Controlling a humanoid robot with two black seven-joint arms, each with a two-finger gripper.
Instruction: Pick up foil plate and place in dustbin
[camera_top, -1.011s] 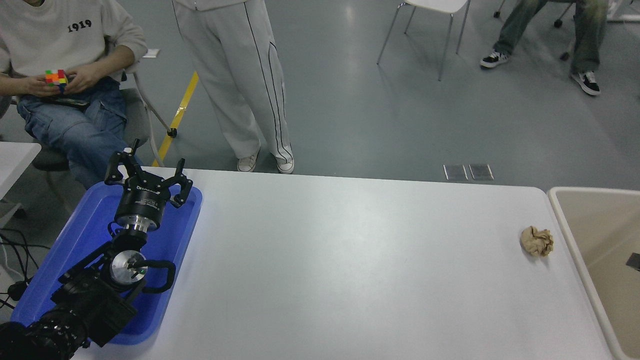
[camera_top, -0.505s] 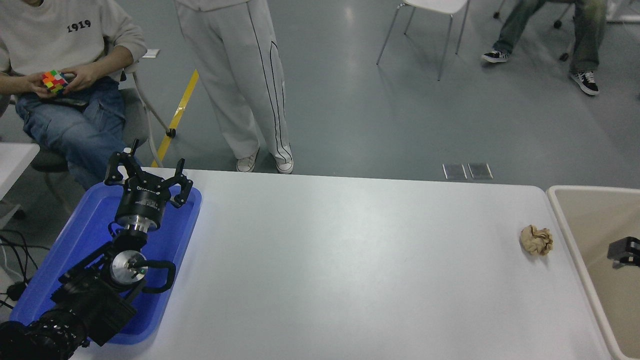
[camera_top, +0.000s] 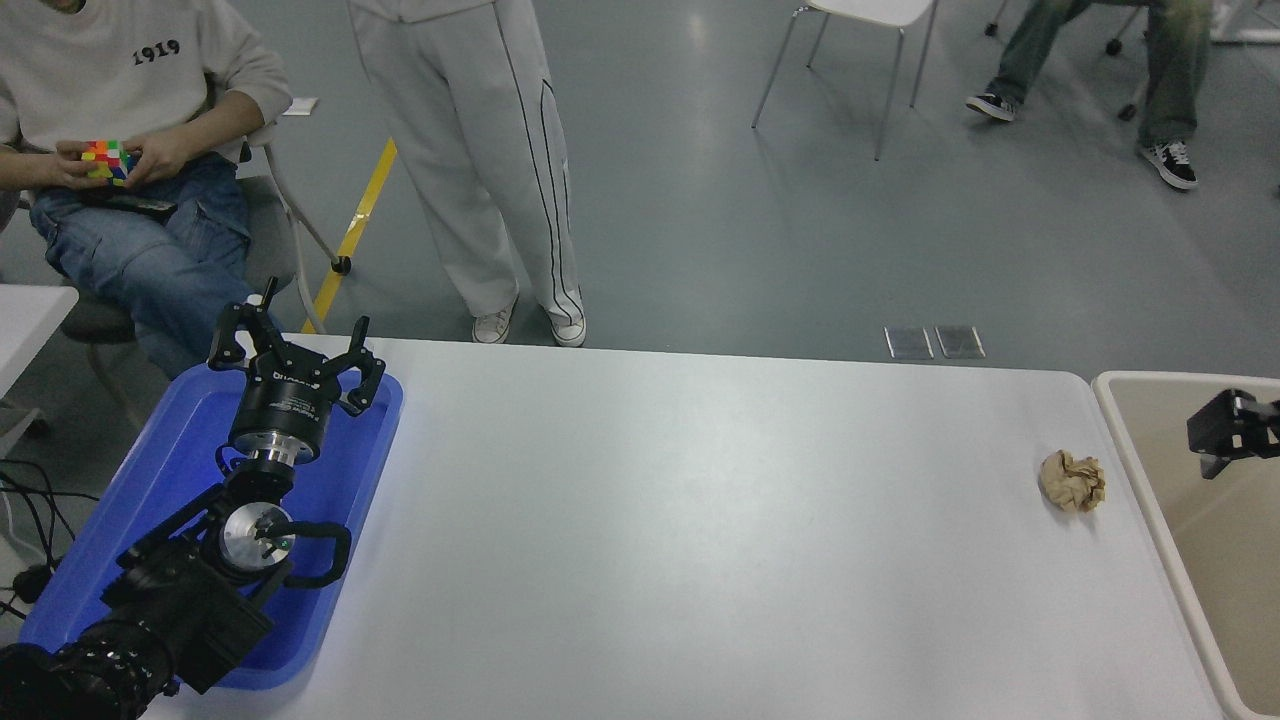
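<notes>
**With no foil plate in sight: table, bin and arms at one instant**

While the white table (camera_top: 700, 520) fills most of the view, its working area holds no foil plate; none shows on the table or in the visible part of the dustbin (camera_top: 1150, 480), which stands against the table's right end, presumably so waste can be dropped straight over its rim. At far left lies a blue tray (camera_top: 160, 480), over which the left gripper (camera_top: 296, 352) is parked, fingers spread apart and empty. Only a black fragment of the right gripper (camera_top: 1232, 428) enters at the right edge, above the bin's interior; whether its fingers are apart or together cannot be told. Smallest, a crumpled tan paper ball (camera_top: 1072, 480) rests near the bin's rim.
</notes>
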